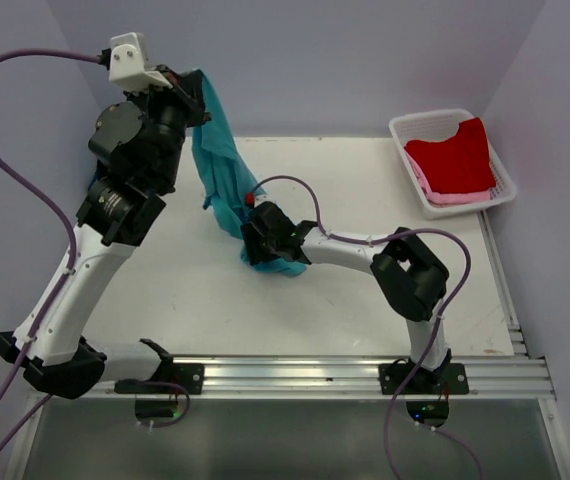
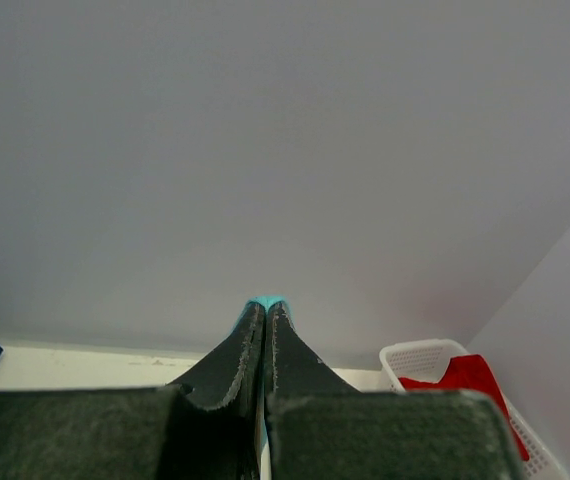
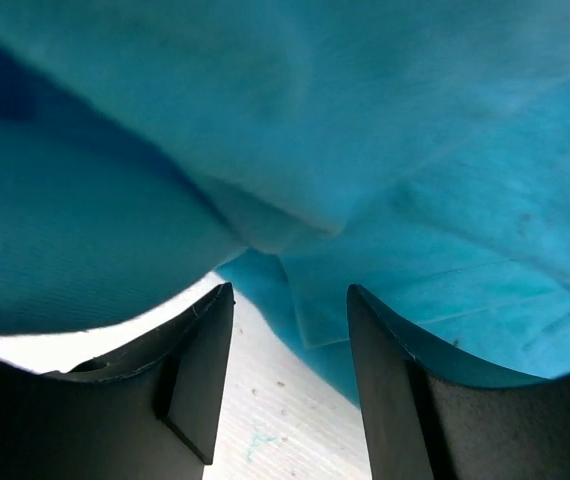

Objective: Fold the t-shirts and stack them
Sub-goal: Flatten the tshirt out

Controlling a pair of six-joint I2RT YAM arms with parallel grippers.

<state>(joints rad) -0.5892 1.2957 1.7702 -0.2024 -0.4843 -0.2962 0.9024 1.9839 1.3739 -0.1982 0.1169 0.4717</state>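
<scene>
**Grasping the hanging shirt's lower end.** The left gripper [image 2: 266, 308], raised at the far left, is clamped on the top of the turquoise t-shirt [image 1: 220, 160], which hangs down to the centre of the table [image 1: 365, 190]. The right gripper [image 3: 290, 295], at the shirt's lower end, has its jaws apart with cloth bunched just ahead and nothing pinched. For a clean grasp, a single hem edge rather than the bunch should sit deep between the jaws before closing. The shirt can then likely be drawn taut and laid flat.
</scene>
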